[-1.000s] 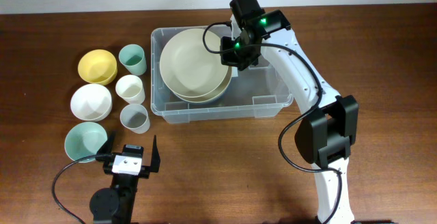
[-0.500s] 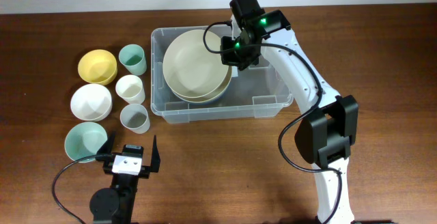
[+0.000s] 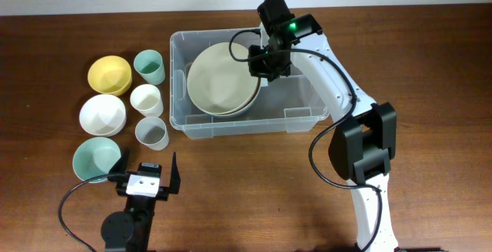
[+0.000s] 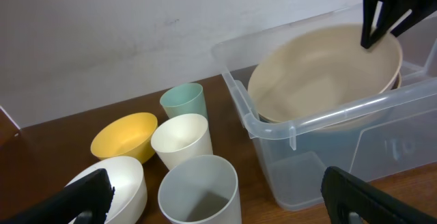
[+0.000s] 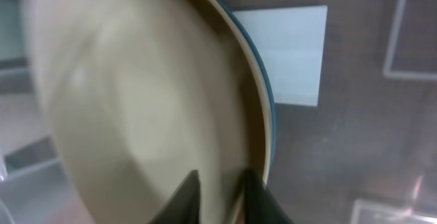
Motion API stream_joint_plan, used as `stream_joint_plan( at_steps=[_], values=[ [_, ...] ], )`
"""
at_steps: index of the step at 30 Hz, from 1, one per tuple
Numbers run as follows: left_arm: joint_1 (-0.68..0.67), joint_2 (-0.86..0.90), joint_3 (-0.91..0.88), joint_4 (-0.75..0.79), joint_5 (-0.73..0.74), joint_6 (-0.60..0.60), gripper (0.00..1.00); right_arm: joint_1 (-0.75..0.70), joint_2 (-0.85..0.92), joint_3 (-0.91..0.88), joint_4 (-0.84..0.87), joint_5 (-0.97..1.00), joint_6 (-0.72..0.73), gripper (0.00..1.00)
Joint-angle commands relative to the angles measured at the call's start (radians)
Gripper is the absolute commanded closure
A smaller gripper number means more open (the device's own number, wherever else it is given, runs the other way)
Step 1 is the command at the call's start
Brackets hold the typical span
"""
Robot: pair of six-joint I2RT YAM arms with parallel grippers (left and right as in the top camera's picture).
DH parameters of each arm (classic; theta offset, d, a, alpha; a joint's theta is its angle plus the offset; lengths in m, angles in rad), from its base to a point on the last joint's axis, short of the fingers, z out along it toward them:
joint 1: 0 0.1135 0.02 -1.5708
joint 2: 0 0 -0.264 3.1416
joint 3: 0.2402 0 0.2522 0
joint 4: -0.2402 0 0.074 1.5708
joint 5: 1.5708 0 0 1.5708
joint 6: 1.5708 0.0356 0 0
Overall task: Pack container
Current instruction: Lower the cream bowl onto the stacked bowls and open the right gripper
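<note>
The clear plastic container (image 3: pixel 304 118) stands at the table's middle back; its near rim shows in the left wrist view (image 4: pixel 328 118) and its white label in the right wrist view (image 5: pixel 287 53). A large cream bowl (image 3: pixel 219 79) sits tilted in the container's left half, on top of a second bowl with a bluish edge. My right gripper (image 3: pixel 261 61) is starting to open at the cream bowl's right rim, the wall (image 5: pixel 136 94) between its fingers (image 5: pixel 223 186). My left gripper (image 3: pixel 147 167) is open and empty near the front edge, its fingers (image 4: pixel 225 197) wide apart.
Left of the container stand a teal cup (image 3: pixel 150 66), a cream cup (image 3: pixel 146 98) and a grey cup (image 3: pixel 151 132). Further left lie a yellow bowl (image 3: pixel 109 74), a white bowl (image 3: pixel 102 114) and a pale green bowl (image 3: pixel 96 160).
My right gripper has shifted the cream bowl further down into the container. The left arm has not moved.
</note>
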Motion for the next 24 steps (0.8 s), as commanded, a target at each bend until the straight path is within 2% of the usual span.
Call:
stream_joint_plan(
  at_steps=[1,4,9,13,14,16,20,22,24],
  values=[
    [0.004,-0.001,-0.002,-0.008,-0.003,0.005,0.0,-0.002,0.002,0.011,0.003,-0.002,-0.01,0.73],
    [0.004,-0.001,-0.002,-0.008,-0.003,0.005,0.0,-0.002,0.002,0.011,0.003,-0.002,-0.011,0.63],
    [0.004,-0.001,-0.002,-0.008,-0.003,0.005,0.0,-0.002,0.002,0.011,0.004,-0.002,-0.011,0.56],
    [0.004,-0.001,-0.002,-0.008,-0.003,0.005,0.0,-0.002,0.002,0.011,0.003,-0.001,-0.012,0.57],
    [0.004,-0.001,-0.002,-0.008,-0.003,0.005,0.0,-0.002,0.002,0.011,0.004,0.0,-0.014,0.59],
    [0.004,-0.001,-0.002,-0.008,-0.003,0.005,0.0,-0.002,0.002,0.011,0.006,0.014,-0.014,0.71],
    [0.004,-0.001,-0.002,-0.008,-0.003,0.005,0.0,-0.002,0.002,0.011,0.011,0.039,-0.014,0.88],
    [0.004,-0.001,-0.002,-0.008,-0.003,0.005,0.0,-0.002,0.002,0.011,0.012,0.039,-0.014,0.94],
    [0.004,-0.001,-0.002,-0.008,-0.003,0.005,0.0,-0.002,0.002,0.011,0.014,0.039,-0.014,0.96]
  ],
)
